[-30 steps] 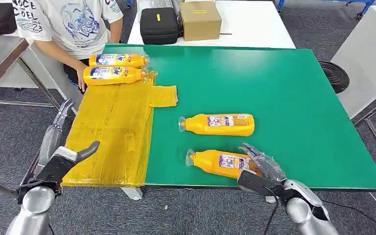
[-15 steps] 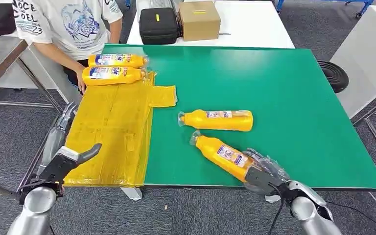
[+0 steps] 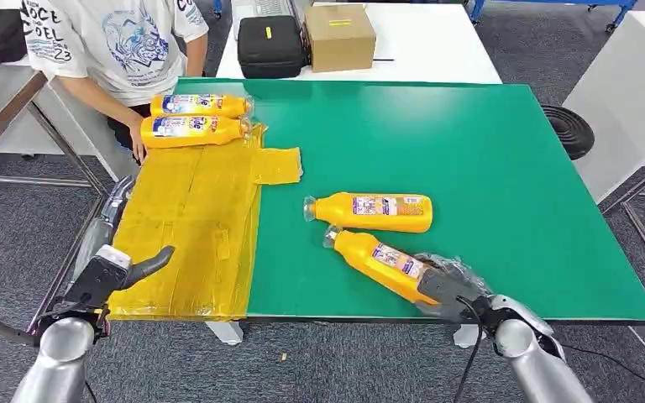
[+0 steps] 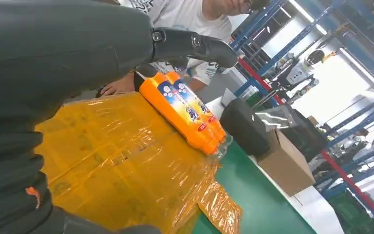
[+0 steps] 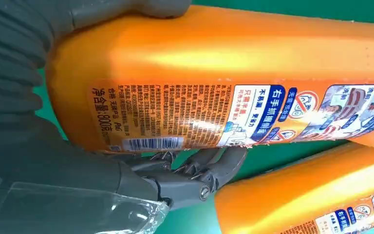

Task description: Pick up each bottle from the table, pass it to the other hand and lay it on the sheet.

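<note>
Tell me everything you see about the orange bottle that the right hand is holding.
The held bottle is glossy orange plastic with a flattened body, a printed label of blue, white and red, and a clear cap end. It lies tilted on the green table near its front edge, cap pointing away toward the second loose bottle, whose body lies just beyond the cap. The right hand grips its base end, thumb on one side, fingers on the other.

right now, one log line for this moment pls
right robot hand: grips near bottle | left robot hand: open beside sheet | two bottles on sheet
</note>
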You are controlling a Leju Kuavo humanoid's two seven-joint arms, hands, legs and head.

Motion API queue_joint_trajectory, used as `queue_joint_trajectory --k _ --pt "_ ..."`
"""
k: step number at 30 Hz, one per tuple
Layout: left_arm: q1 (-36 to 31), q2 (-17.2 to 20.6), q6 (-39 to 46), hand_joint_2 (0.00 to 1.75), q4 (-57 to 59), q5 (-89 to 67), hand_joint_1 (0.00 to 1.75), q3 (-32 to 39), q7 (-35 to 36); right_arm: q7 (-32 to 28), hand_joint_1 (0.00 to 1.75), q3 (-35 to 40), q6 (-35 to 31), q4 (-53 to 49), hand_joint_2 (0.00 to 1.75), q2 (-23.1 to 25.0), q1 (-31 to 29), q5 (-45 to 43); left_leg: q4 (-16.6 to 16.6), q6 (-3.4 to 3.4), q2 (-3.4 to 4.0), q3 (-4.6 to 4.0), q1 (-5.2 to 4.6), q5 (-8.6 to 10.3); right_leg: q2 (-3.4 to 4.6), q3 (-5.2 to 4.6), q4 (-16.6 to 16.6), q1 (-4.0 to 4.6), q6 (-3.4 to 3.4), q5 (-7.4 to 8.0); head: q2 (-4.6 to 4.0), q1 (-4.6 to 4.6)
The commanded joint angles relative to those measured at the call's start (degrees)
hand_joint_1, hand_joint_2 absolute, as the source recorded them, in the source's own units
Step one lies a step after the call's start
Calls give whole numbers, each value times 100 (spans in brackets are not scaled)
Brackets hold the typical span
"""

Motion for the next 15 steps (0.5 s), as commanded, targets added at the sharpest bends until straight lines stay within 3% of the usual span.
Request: queue_joint_trajectory --k 1,2,4,7,11,15 --pt "-118 38 -21 175 375 10 0 86 24 54 134 270 57 700 175 135 -84 37 -8 -2 2 18 5 -3 -4 19 -12 8 -14 -1 0 -2" --pt "-139 23 -21 175 405 13 0 84 22 50 133 260 28 687 175 119 -41 32 -7 -2 2 15 4 -3 -3 17 -10 7 -11 -1 0 -2" --pt "-140 21 -19 175 418 22 0 96 19 33 145 211 -54 580 175 133 59 17 -8 -2 -3 19 6 -3 -10 22 -12 8 -14 -3 0 -2" --pt "-37 0 -15 175 339 20 0 139 20 -233 175 43 -309 325 175 318 156 -77 -7 3 -1 21 6 -1 -8 23 -11 9 -13 -4 0 -2" --pt "7 -75 -25 175 278 50 0 186 -64 -863 175 9 -589 -40 175 568 114 -286 -10 2 6 23 5 -3 -2 23 -12 9 -17 -4 0 -2" --pt "-19 -80 -25 175 299 49 0 183 -56 -836 175 23 -582 -162 175 547 146 -278 -6 2 11 10 2 -3 4 10 -4 6 -9 2 0 -2"
